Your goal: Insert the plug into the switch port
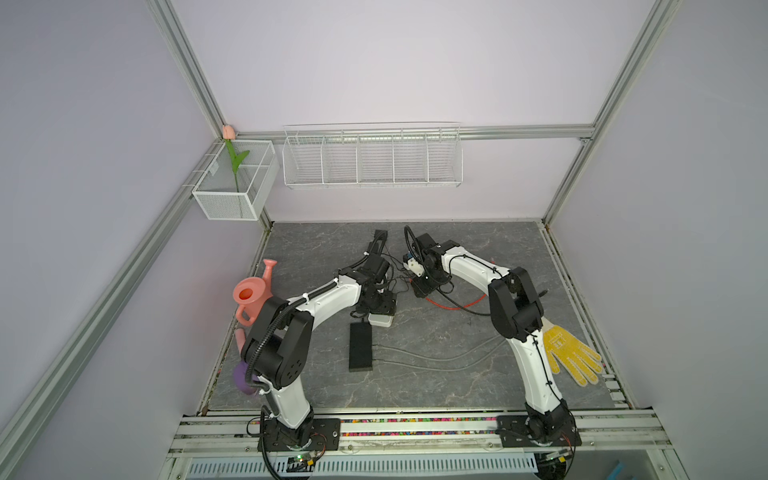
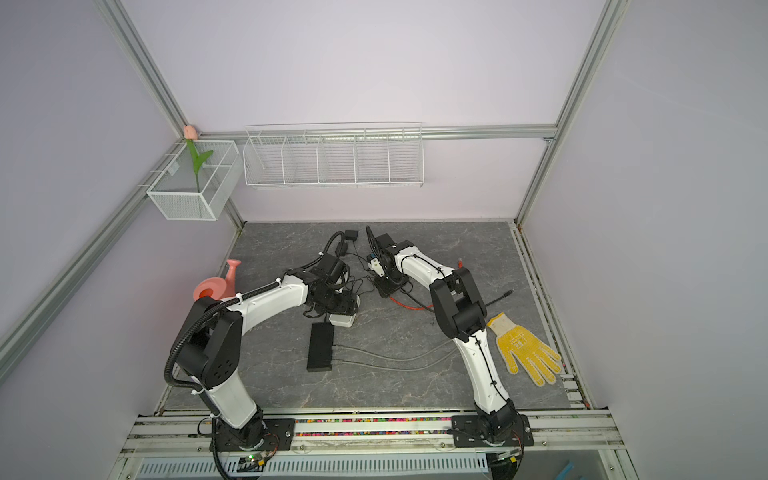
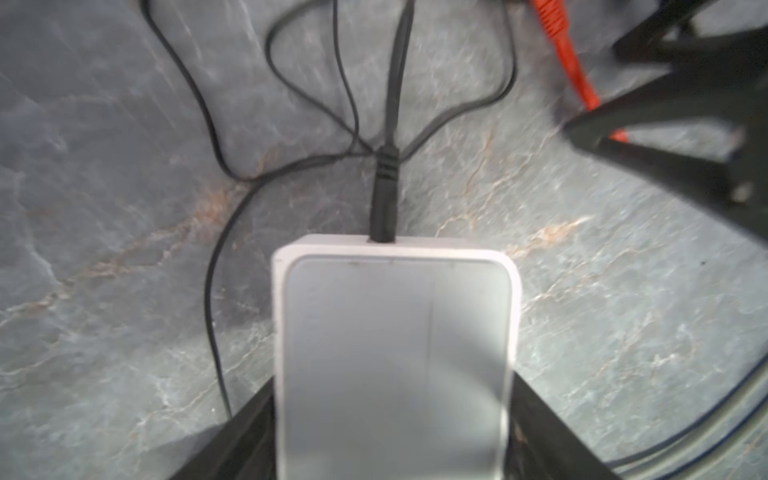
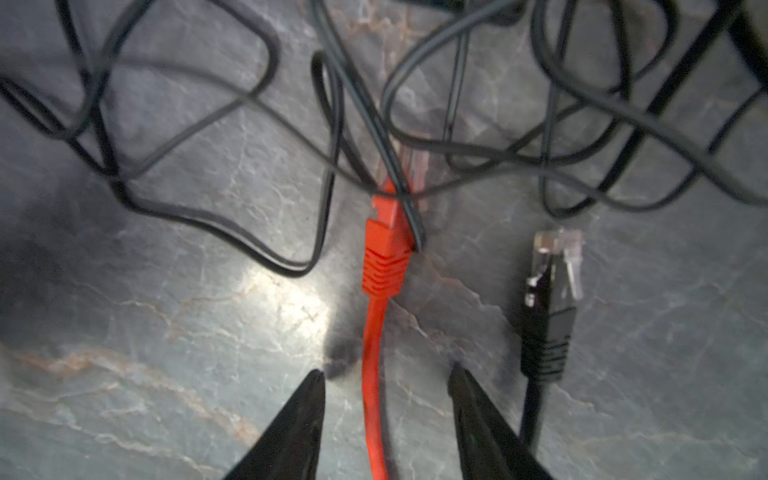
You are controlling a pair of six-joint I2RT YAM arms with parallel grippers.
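Grey tabletop (image 1: 415,390), lilac walls (image 1: 395,62): right fingers (image 4: 291,424) spread astride orange cable (image 4: 374,374); left fingers' (image 3: 245,440) hold on switch (image 3: 395,353) unclear.

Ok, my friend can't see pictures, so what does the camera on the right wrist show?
The right gripper stands open astride an orange cable; its orange plug lies on the grey stone table just ahead. A black plug lies beside it, apart, and thin black wires tangle beyond, one crossing the orange plug.
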